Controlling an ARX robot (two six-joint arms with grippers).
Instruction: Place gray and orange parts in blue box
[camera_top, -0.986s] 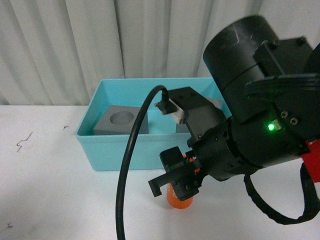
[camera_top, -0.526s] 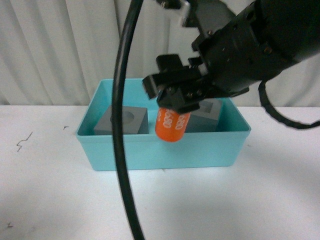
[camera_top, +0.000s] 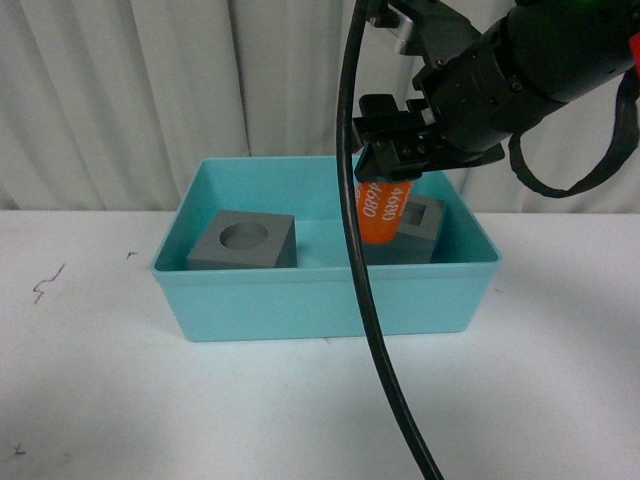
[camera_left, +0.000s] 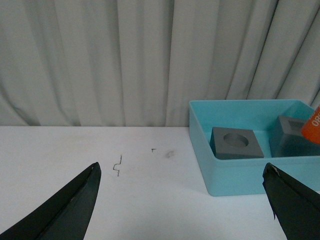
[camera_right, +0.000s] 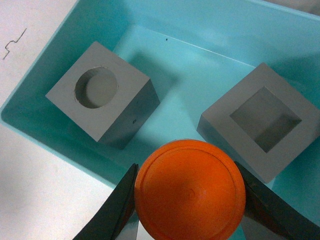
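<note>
Pinching the orange cylinder (camera_top: 385, 207) above the blue box (camera_top: 320, 300), right jaws grip its smooth, rigid sides; left jaws spread.

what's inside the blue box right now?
Two gray cubes: round-recess cube and square-recess cube. The orange cylinder, held above by the right gripper, hides some of the blue box floor.

**Count: two gray cubes, one orange cylinder, one blue box**

Two gray cubes on show: one with a round recess (camera_top: 244, 240), one with a square recess (camera_right: 260, 120). One orange cylinder (camera_top: 383, 211), white digits along its side. One turquoise box (camera_top: 320, 300). And two pincers: the right (camera_top: 400, 165) and the left (camera_left: 182, 200).
</note>
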